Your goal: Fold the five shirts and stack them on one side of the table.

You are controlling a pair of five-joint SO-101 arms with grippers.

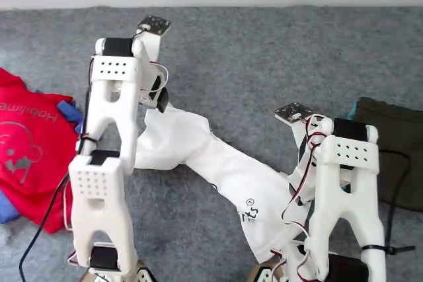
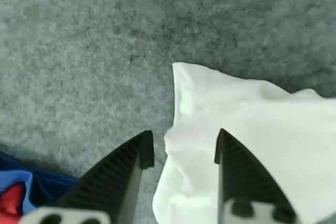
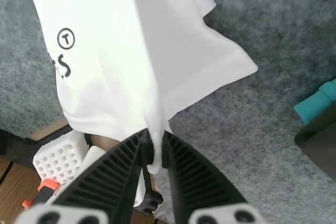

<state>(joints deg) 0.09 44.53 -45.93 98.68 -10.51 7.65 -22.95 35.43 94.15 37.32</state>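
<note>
A crumpled white shirt point(image 1: 218, 163) lies stretched slantwise across the middle of the grey table, with small black print near its lower end. My left gripper point(image 1: 158, 100) is at the shirt's far left corner. In the left wrist view it point(image 2: 184, 148) is open, its dark fingers point(image 2: 139, 153) standing either side of a fold of white cloth point(image 2: 252, 129). My right gripper point(image 3: 156, 148) is shut on a pinched edge of the white shirt point(image 3: 121, 51), near the shirt's lower right end point(image 1: 299, 179).
A red shirt point(image 1: 26, 143) lies at the left edge over blue cloth point(image 1: 67, 109). A dark shirt point(image 1: 396, 130) lies at the right edge, with a teal piece point(image 3: 315, 103) beside it. Grey carpet point(image 1: 264, 57) covers the table.
</note>
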